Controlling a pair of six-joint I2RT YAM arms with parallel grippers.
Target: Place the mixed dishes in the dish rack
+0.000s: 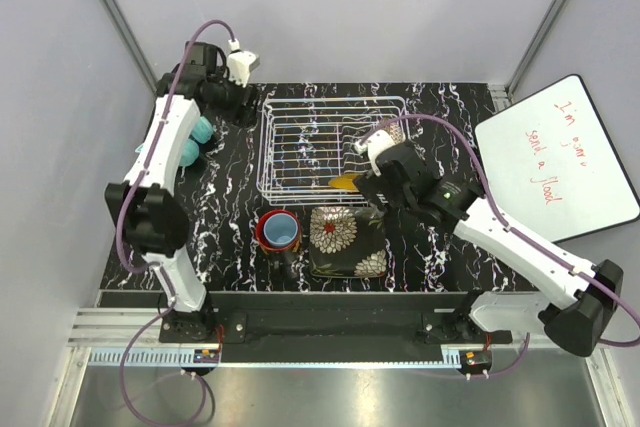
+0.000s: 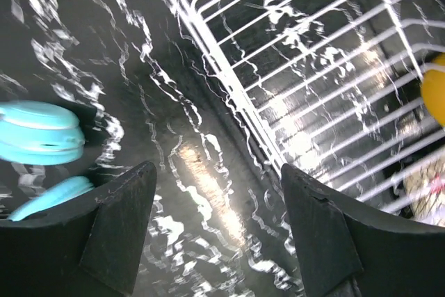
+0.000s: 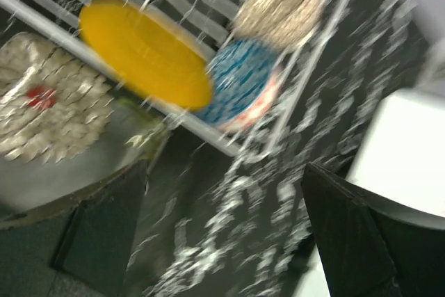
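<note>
Wide apart and holding nothing, the left jaws hung well above the black marbled worktop (image 1: 230, 197), just outside the far left corner of the dish rack (image 1: 268, 147). Their dark fingers (image 2: 115, 234) framed only bare worktop, and two teal objects (image 2: 38, 133) lay to their outer side. The right jaws were likewise spread with nothing between them, over the rack's near right corner. Just ahead of them the mustard-yellow plate (image 3: 142, 50) sat tilted at the rack's near rim; blur hid exactly how it rested there. Beyond it, inside the rack, were a blue-patterned dish (image 3: 240, 88) and the gold lattice-patterned bowl (image 3: 281, 5), close together. On the worktop in front of the rack, the light blue cup (image 1: 282, 228) sat nested inside the dark mug (image 1: 262, 237) with its red lining. Just beside it to the right lay the black square white-flowered plate (image 1: 347, 240). A whiteboard (image 1: 555, 157) with red writing lay off the worktop's right edge.
</note>
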